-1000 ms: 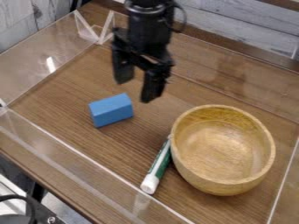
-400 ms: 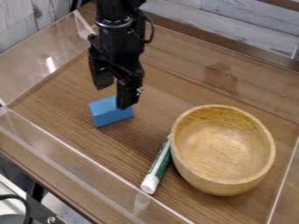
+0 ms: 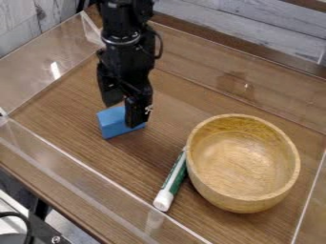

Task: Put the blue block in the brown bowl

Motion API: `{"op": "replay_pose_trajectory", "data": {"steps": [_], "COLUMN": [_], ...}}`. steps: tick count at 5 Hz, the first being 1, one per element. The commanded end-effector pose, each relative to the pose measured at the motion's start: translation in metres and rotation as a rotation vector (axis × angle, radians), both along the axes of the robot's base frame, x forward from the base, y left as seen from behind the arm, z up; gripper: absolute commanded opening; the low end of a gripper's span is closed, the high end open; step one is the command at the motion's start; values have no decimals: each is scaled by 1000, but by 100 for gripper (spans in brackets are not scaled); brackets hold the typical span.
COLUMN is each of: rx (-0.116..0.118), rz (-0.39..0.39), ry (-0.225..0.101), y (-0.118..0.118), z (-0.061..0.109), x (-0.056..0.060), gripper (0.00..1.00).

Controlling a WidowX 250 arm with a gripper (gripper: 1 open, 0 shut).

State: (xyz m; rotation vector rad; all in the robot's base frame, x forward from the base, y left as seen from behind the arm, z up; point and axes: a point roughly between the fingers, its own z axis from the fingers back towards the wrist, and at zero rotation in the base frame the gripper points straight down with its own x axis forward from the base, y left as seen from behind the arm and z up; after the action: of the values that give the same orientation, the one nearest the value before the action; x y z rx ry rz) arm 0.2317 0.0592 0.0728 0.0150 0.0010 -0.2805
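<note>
A dark wood-grain table is filling the view, fenced by low clear plastic walls, with pale planks running along the top right edge.

The blue block is lying flat on the table left of centre, well apart from the brown bowl, which is sitting empty toward the right. The gripper is hanging straight down over the block with its fingers spread wide, one finger covering the block's right part and the other standing at its upper left edge. Nothing is being pinched; whether the fingertips are touching the block or the table cannot be told from this angle.

The step in hand looks like the reach for the block, with the grasp not yet made. The next move is calling for the fingers to be sitting down either side of the block before pressing together, then a lift clear of the table and a carry to the right over the bowl's thick rim.

Just left of the bowl, a green pen with a white end is lying at a slant, its upper end near the rim; it is playing no part here.

No brand, label or readable writing is showing on any of these things; the pen is too small to make out any print.
</note>
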Motion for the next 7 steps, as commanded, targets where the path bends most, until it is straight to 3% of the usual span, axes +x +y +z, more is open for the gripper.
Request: {"op": "replay_pose_trajectory", "data": {"steps": [1,4,7], "rx": [3,-19,-39], "rz": [-16,-49,-63], "ry": [-41,-80,-121], "y": [7,13,17], "z": [0,-17,-23], "x": [7,12,14], "gripper": [100,100,100]}}
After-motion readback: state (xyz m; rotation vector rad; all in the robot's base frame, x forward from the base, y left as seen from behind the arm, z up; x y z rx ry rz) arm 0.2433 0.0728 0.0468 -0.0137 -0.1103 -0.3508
